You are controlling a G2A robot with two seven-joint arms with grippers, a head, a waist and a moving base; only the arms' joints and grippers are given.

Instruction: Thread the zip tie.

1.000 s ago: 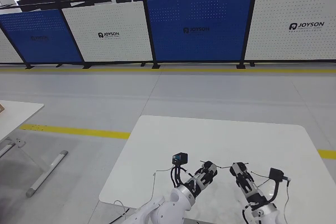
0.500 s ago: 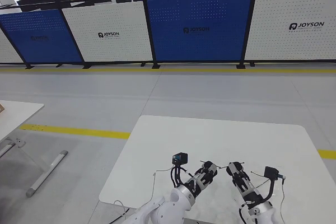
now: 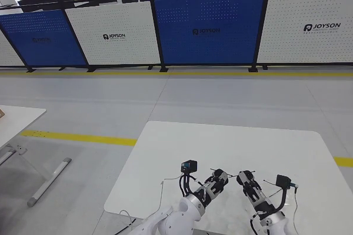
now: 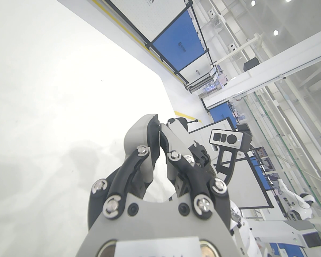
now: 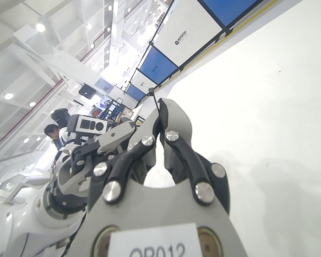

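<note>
A thin black zip tie (image 5: 153, 96) pokes out past the tips of my right gripper (image 5: 160, 104), which is shut on it, its small square head uppermost. From above, my right gripper (image 3: 243, 175) and my left gripper (image 3: 221, 174) sit close side by side over the near part of the white table (image 3: 223, 141). My left gripper (image 4: 159, 123) is shut too, and a short black strand of the zip tie (image 3: 213, 171) sticks out beside it. The left wrist view catches another black end of the zip tie (image 4: 194, 121) just behind the left gripper's tips.
The table's near edge (image 3: 115, 211) lies close to the left arm. A second white table (image 3: 12, 123) stands far off to the left. Blue and white panels (image 3: 206, 32) line the floor behind.
My right gripper has shifted a little to the left, closer to the left gripper. The left gripper has stayed where it was.
</note>
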